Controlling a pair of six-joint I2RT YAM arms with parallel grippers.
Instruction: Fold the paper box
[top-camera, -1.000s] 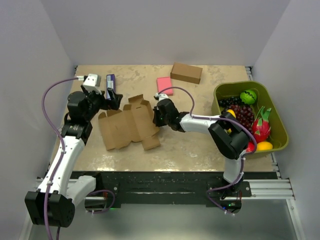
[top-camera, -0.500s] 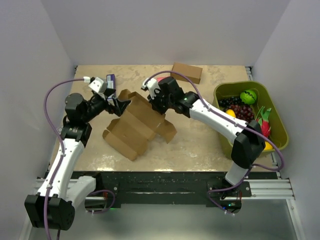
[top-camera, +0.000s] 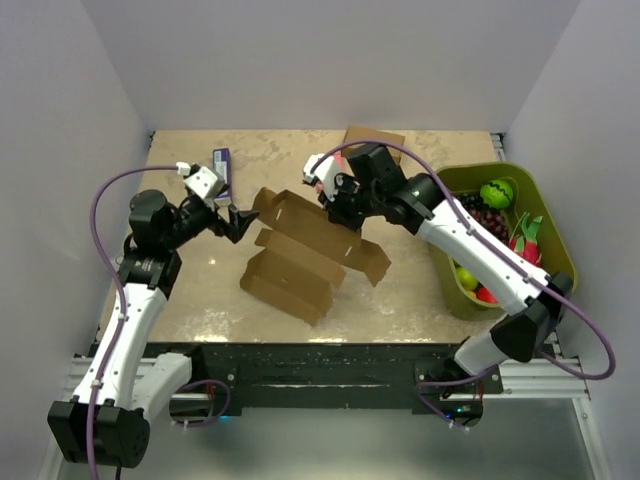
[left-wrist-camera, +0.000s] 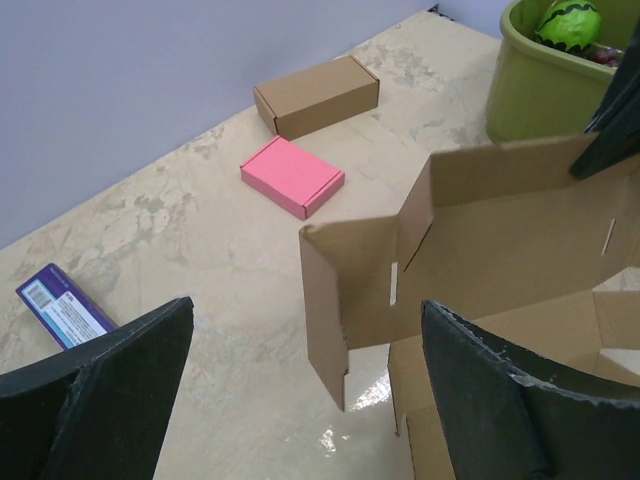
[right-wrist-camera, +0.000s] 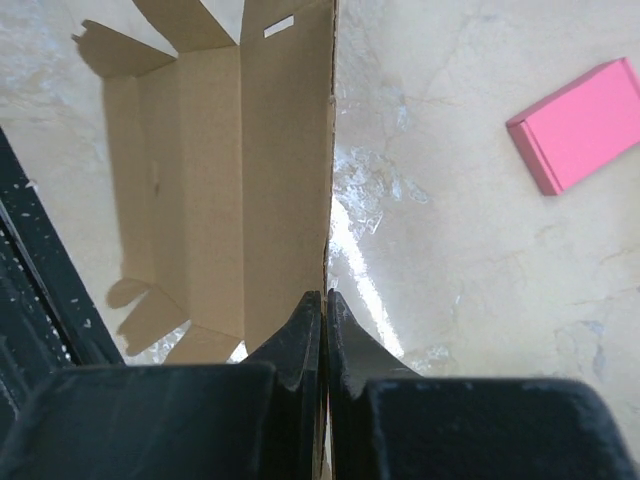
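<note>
1. The paper box (top-camera: 310, 250) is at the middle of the bench (top-camera: 420, 290), unfolded and tilted up, with its lower end toward 7 o'clock.
2. The right gripper (right-wrist-camera: 323, 305) is closed tight on the box's upper panel edge, at the box's 1 o'clock.
3. The left gripper (top-camera: 237, 222) is spread wide and holds nothing, just beside a flap at the box's 9 o'clock.

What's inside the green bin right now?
Visible: a green striped fruit, dark grapes and a pink dragon fruit. The right arm crosses over the bin, so whatever lies beneath it is hidden.
</note>
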